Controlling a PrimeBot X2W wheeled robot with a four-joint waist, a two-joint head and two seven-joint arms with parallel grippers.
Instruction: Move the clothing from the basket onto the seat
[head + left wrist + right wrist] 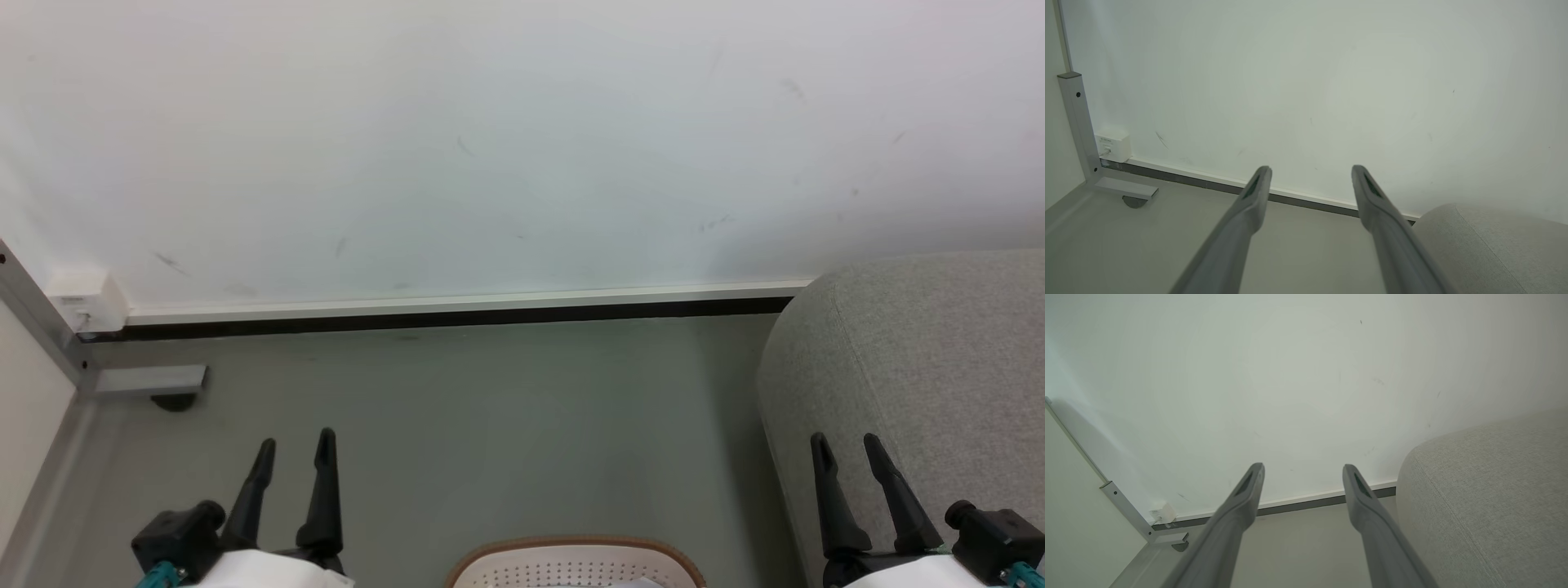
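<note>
One curved stretch of the basket (571, 545) is showing at the bottom edge of my head view, brown rim above a holed wall. It is sitting on the floor (490, 425) between my two grippers, and I cannot tell from here what is lying inside it. The seat (922, 367) is standing just right of the basket, its rounded corner close to the wall (490, 147). My right gripper (845, 440) is hovering at the seat's left edge, fingers spread apart and holding nothing. My left gripper (297, 439) is hanging over the floor left of the basket, likewise parted and empty. A baseboard (457, 306) is running along the wall's foot, and a metal frame (147, 380) is standing in the left corner beside a small white box (86, 302).
</note>
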